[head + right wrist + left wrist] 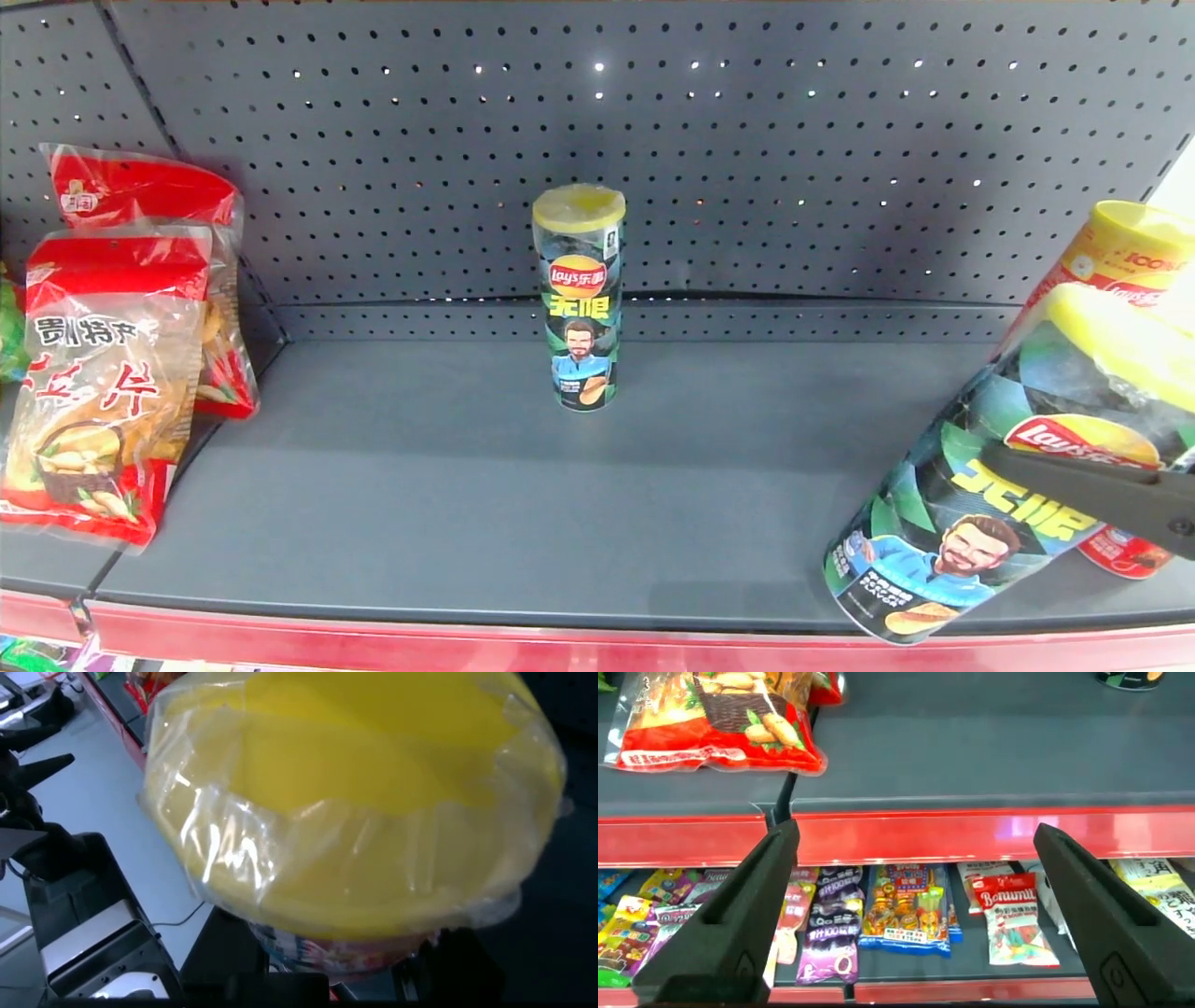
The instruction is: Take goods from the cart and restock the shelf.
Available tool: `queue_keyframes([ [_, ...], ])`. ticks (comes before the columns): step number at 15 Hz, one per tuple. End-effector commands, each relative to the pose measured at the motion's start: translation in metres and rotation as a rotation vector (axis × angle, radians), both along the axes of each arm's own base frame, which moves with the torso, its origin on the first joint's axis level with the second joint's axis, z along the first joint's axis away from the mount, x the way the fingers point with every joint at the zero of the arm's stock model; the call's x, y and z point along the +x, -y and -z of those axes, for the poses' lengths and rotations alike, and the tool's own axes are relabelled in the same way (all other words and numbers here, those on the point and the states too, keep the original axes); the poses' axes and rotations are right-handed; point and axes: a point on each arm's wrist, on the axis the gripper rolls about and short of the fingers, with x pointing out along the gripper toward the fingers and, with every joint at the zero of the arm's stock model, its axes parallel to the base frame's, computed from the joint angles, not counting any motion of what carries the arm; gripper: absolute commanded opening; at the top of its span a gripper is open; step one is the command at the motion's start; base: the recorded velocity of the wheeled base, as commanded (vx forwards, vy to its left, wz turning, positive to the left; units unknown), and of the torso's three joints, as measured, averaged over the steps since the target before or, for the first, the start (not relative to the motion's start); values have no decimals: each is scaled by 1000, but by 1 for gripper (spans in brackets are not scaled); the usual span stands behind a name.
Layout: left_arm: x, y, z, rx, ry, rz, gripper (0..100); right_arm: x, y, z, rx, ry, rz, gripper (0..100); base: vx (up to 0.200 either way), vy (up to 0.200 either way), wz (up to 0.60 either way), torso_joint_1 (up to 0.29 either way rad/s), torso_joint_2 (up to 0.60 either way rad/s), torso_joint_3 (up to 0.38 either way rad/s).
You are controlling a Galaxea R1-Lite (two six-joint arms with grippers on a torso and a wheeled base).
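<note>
The dark grey metal shelf (448, 485), with a perforated back panel and a red front lip, spans the head view. At its right front a green-and-black tube-shaped chip canister (971, 495) with a yellow film-wrapped lid leans at a tilt. Its base is at the shelf's front edge and its lid points up toward the back right. The right pincer (1055, 471) pinches it, one black finger lying across its side. I cannot tell whether the base touches the shelf.

On the shelf's left stand two red-and-clear plastic snack bags (103, 373), one behind the other. A second green-and-black chip canister (579, 299) stands upright mid-shelf near the back panel, well apart from the rest. A red cylindrical canister with a yellow lid (1120, 252) sits just behind the held one.

The left pincer (915, 833), fingers spread wide, sits low before the red lip. Colourful snack packets (906, 905) lie on the lower shelf below.
</note>
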Motion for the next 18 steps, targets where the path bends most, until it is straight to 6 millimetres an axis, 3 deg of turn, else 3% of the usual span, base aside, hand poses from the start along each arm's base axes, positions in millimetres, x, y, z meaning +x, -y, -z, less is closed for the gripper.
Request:
queue_keyframes([
  [1,0,0,0,8,0,5,100,0,3,-1,5,7,20,0,0,0,0,0,0,0],
  [4,0,0,-1,100,12,8,100,-2,5,-6,12,27,36,0,0,0,0,0,0,0],
  [12,0,0,-1,99,16,-9,100,-3,5,-4,8,19,35,0,0,0,0,0,0,0],
  [14,-1,-1,-37,38,175,-6,100,-4,5,-3,5,18,33,0,0,0,0,0,0,0],
  [15,20,-4,-97,-157,360,-21,100,-3,5,-2,4,13,31,0,0,0,0,0,0,0],
  [16,30,-3,-122,-164,376,-17,100,-4,5,0,2,9,30,0,0,0,0,0,0,0],
  [18,40,-1,-131,-78,312,3,100,-3,4,0,2,7,26,0,0,0,0,0,0,0],
])
